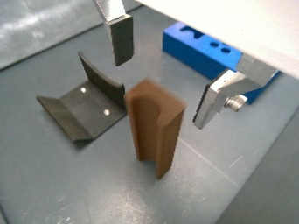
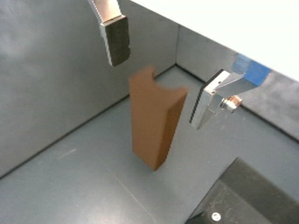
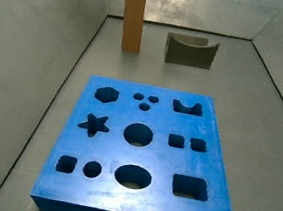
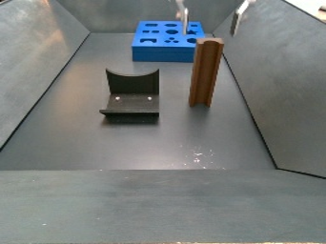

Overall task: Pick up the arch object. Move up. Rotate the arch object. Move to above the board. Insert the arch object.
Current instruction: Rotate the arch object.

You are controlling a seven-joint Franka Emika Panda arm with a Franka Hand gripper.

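Nearest in a side view: bare dark grey floor, walled by grey panels on both sides. Next back, the fixture, a dark L-shaped bracket on its base plate, roughly mid-floor. Just beside it toward the right wall stands the arch object, tan-brown, upright on one end, long axis vertical, top end pointing straight up, base on the floor. It touches neither fixture nor wall. Farthest back, the board lies flat, bright blue, dark cut-outs facing up, near the far end of the floor.

In a side view from the opposite end the board is nearest, with the arch object and fixture behind it near the far wall, apart from each other.

The gripper hangs above the arch object, fingers spread wide; both silver finger plates are clear of the block, nothing held. In both wrist views the block stands upright below the gap; the fixture is beside it and the board beyond.
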